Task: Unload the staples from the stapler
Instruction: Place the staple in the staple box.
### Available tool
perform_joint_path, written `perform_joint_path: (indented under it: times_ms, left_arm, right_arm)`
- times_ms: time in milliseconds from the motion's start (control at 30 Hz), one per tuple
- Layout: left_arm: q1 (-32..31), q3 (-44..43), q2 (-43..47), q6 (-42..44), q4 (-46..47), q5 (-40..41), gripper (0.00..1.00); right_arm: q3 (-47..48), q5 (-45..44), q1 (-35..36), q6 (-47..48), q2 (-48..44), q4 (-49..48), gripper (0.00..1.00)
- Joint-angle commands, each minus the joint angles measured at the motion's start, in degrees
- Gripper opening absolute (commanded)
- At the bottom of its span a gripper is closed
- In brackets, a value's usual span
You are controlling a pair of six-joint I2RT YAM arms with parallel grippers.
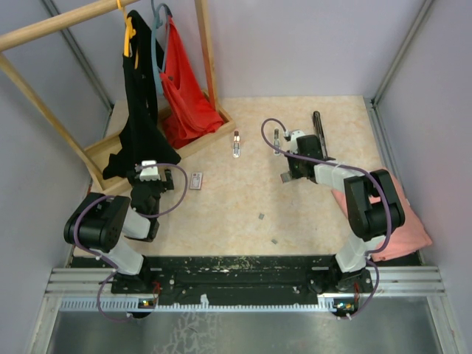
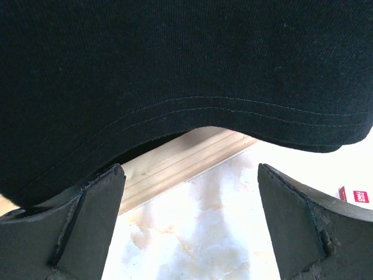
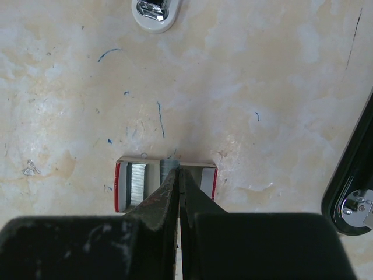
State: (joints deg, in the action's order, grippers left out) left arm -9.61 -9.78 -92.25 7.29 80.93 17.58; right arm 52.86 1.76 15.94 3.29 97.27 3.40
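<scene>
Stapler point(image 1: 319, 131): slim, black, lying flat near the tabletop's far right corner, mostly cut off in the right wrist view. Right gripper point(image 3: 178, 175) pinched together, holding nothing, tips over a red-sided tray point(image 3: 117, 188) of staples point(image 3: 137, 184). Left gripper point(image 2: 189, 172) spread apart; black shirt point(image 2: 175, 70) blocks its view.

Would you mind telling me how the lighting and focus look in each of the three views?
Top view: even, soft light, faint shadows. Left wrist view: the black cloth fills most of the frame and reads dark, while the table beyond is washed out. Right wrist view: the table is crisp, the shut right hand up close is dark and soft, and the silvery clip glints.
</scene>
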Motion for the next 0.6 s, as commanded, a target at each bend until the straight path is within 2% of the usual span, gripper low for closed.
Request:
perform_joint_path:
  times_ms: [0, 567]
  left_arm:
    - [0.3, -0.8, -0.1, -1.0, 1.3, 0.0, 1.00]
    - [0.3, -0.8, -0.1, -1.0, 1.3, 0.0, 1.00]
  right_arm:
    - [0.4, 1.3, 0.0, -0.9, 0.0, -1.3, 0.00]
    - [0.0, 3.5, -0.1, -1.4, -0.7, 0.3, 0.00]
